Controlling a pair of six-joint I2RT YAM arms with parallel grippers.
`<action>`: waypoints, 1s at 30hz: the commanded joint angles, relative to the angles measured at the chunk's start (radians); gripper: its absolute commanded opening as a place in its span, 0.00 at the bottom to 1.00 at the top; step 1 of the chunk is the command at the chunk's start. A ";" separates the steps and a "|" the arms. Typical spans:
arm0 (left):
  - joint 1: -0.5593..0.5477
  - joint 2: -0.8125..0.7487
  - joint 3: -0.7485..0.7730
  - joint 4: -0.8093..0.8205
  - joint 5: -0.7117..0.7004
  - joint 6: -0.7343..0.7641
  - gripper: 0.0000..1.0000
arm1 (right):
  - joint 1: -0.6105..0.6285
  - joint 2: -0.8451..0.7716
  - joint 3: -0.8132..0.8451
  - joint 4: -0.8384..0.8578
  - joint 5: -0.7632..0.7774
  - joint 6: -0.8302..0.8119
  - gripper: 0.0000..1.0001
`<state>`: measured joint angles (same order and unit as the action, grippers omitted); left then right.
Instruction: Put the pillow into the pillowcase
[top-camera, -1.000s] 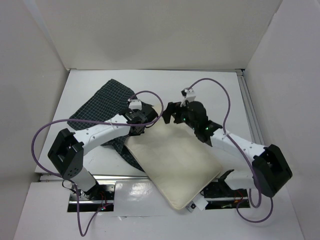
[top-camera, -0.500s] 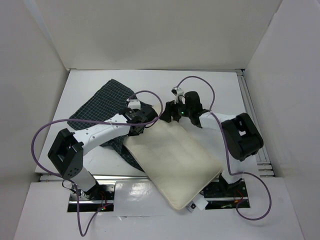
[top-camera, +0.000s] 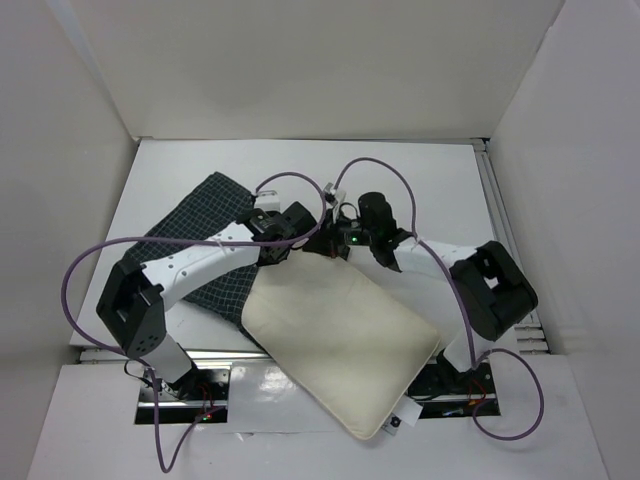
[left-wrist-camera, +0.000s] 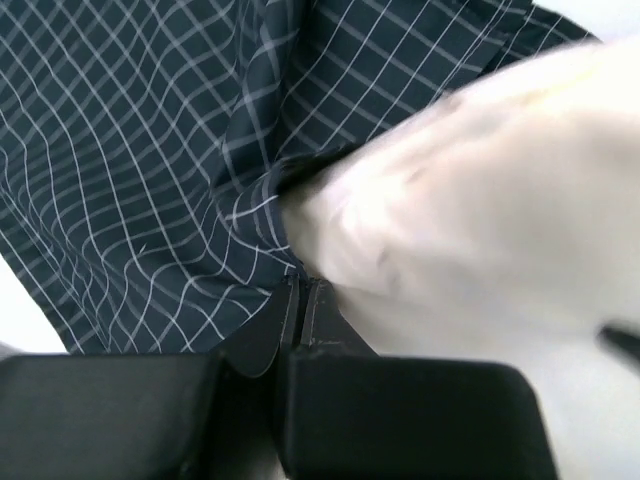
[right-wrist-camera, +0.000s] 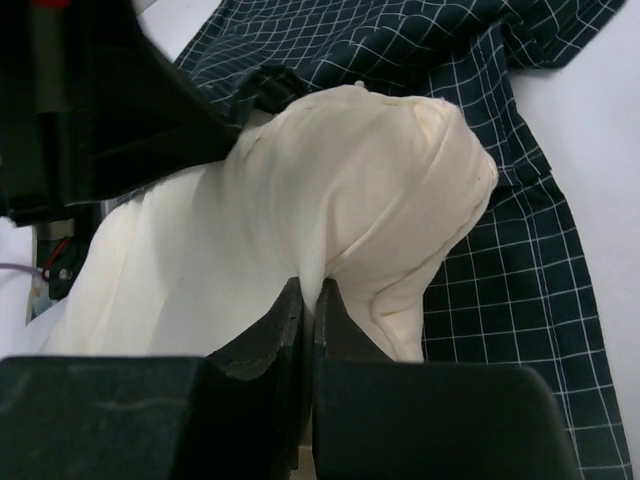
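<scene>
1. Pinching a fold of the pillow (right-wrist-camera: 350, 170) at its far corner, the right claw (right-wrist-camera: 311, 296) has its jaws pressed together on cream fabric. Judged purpose: to steer that corner into the sack.
2. The left claw (left-wrist-camera: 301, 292) is closed tight on the hem of the pillowcase (left-wrist-camera: 130, 150), just beside that same pillow corner. Judged purpose: to hold the mouth up so the corner can enter.
3. The pillow lies slantwise on the table (top-camera: 420, 180). Its near end reaches past the table's front edge, and its far corner is lifted and bunched against the checked cloth.
4. The pillowcase is spread to the far left of the pillow, with one part tucked under the pillow's left edge.
5. Assessment: insertion has barely begun. Nearly all of the pillow is outside, and whether its corner is past the hem cannot be told.
6. Risk noted: both grips are thin pinches on soft fabric. A hard push on the pillow could slip one free or drag the hem shut.
</scene>
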<state>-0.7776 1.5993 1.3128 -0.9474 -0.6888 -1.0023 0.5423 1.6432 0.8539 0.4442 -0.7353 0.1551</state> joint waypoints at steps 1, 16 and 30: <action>-0.005 -0.045 0.032 0.002 -0.046 -0.044 0.00 | 0.091 -0.062 -0.055 0.028 -0.035 -0.019 0.00; 0.000 -0.102 0.100 -0.202 -0.057 -0.041 0.72 | 0.197 -0.025 -0.079 -0.058 0.304 -0.042 0.00; 0.255 0.103 0.077 0.159 0.302 0.418 0.77 | 0.197 -0.026 -0.082 -0.067 0.269 -0.031 0.00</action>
<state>-0.5129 1.6978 1.3766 -0.8917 -0.4915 -0.7029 0.7242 1.6398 0.7784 0.4194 -0.4305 0.1291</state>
